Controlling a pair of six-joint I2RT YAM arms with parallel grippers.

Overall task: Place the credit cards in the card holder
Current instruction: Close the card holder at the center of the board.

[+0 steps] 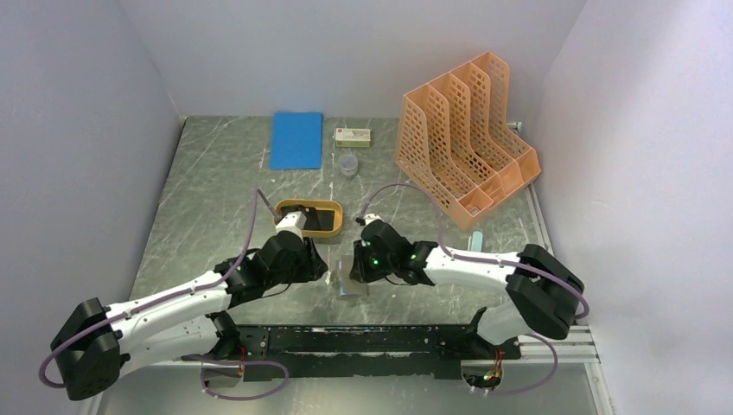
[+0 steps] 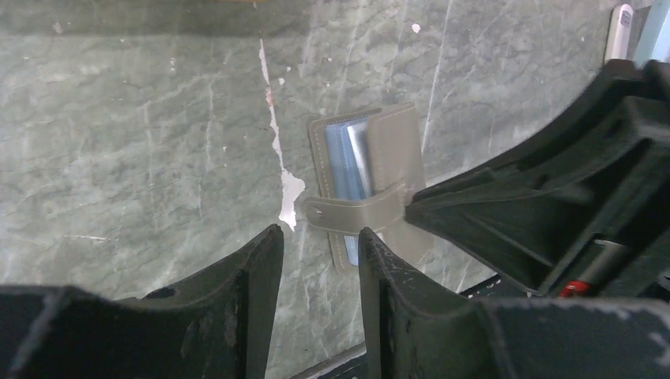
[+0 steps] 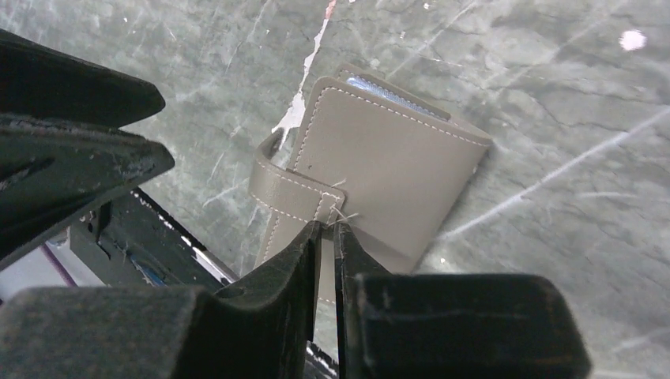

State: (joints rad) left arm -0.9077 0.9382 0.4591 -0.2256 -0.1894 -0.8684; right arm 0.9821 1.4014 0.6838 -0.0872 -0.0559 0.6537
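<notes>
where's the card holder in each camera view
Top external: the grey-brown stitched card holder lies just below the picture's centre.
Left wrist: centre, slightly right, bluish pockets showing.
Right wrist: centre, cover up, strap at left.
Shared landmark: the white chipped streak in the marbled tabletop beside its strap, clear in both wrist views, small but visible from above.
</notes>
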